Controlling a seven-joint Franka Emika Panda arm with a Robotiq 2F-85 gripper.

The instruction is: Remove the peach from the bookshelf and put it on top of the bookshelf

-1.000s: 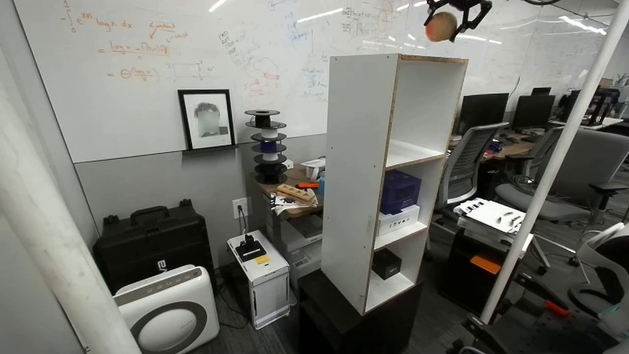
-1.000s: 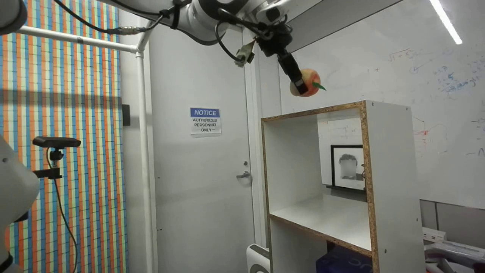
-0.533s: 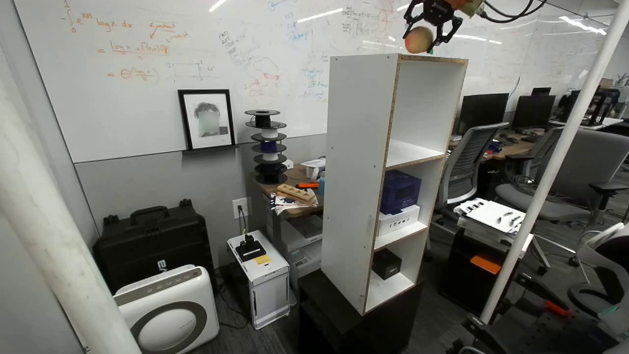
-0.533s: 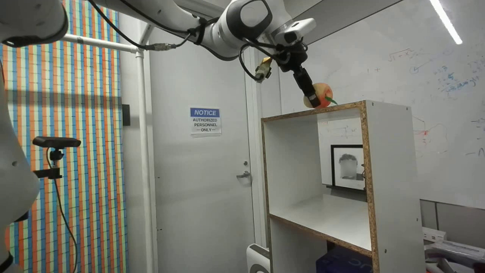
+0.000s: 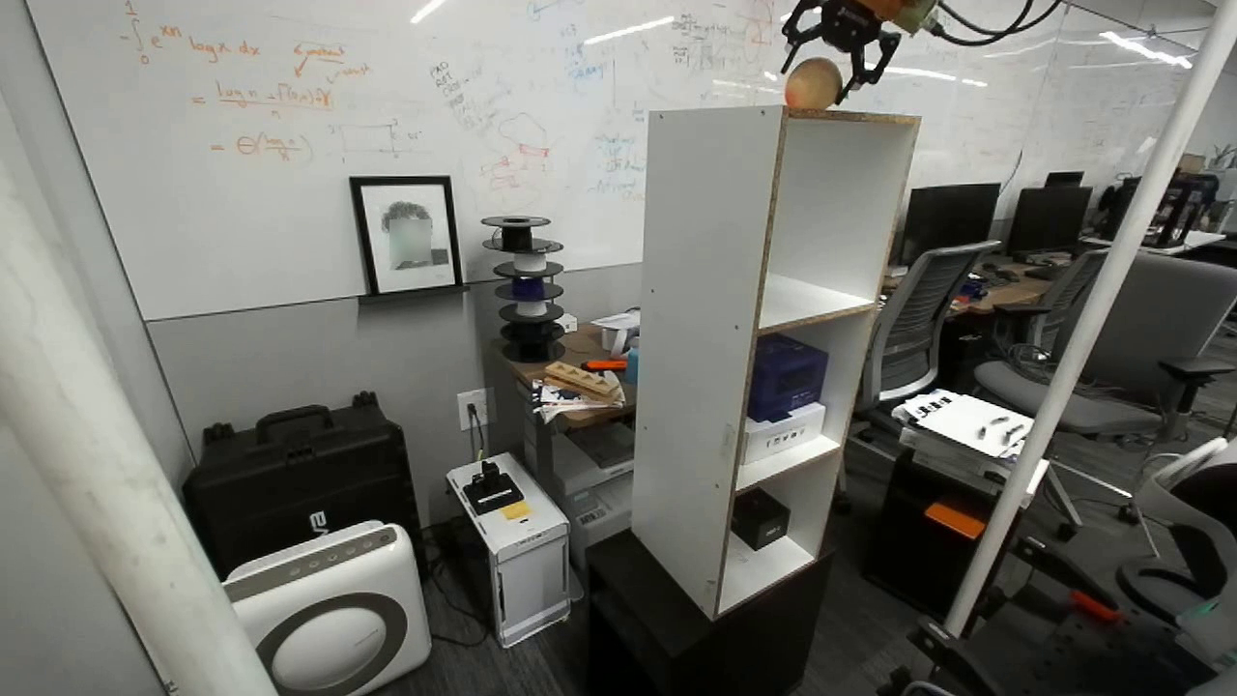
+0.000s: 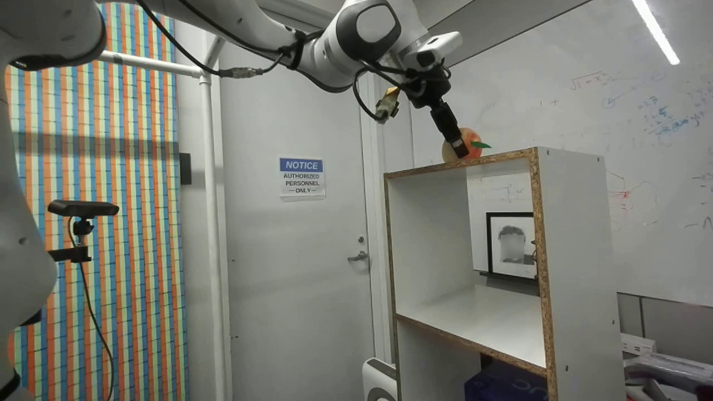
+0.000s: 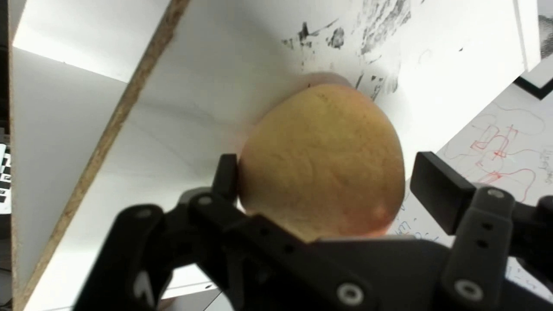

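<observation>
Orange-tan peach [image 7: 322, 160] between parted jaws, nearer one than the other

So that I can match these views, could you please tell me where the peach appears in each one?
In an exterior view: the peach, near the top, right of centre.
In an exterior view: the peach, upper half, right of centre.
Wrist view: the peach, just right of centre.
Shared landmark: the bookshelf, with brown front edges.

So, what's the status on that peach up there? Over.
End effector open. Peach apparently resting on top of bookshelf. Possible snag: one finger touching or nearly touching the peach.
</observation>
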